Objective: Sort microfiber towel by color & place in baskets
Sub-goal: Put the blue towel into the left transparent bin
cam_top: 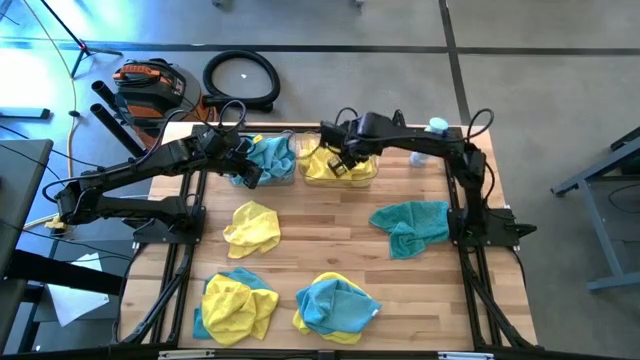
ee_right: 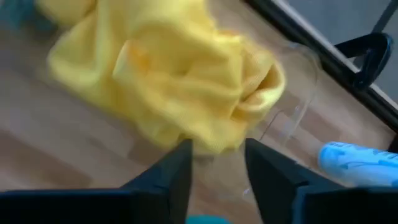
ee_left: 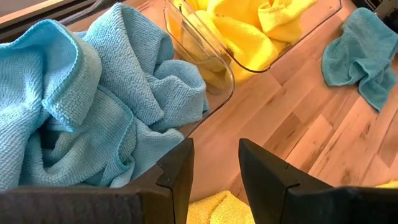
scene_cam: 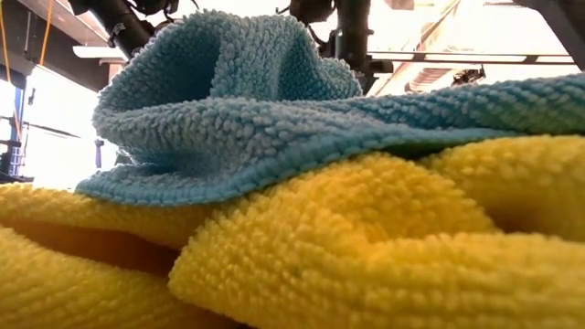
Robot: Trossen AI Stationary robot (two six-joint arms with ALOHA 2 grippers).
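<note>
The two baskets stand side by side on the table. The blue-towel basket has the left gripper at its near edge, fingers apart and empty. The yellow-towel basket has the right gripper above it, fingers apart, gripping nothing.

Both arms reach fwd; left gripper & right gripper open (empty).
</note>
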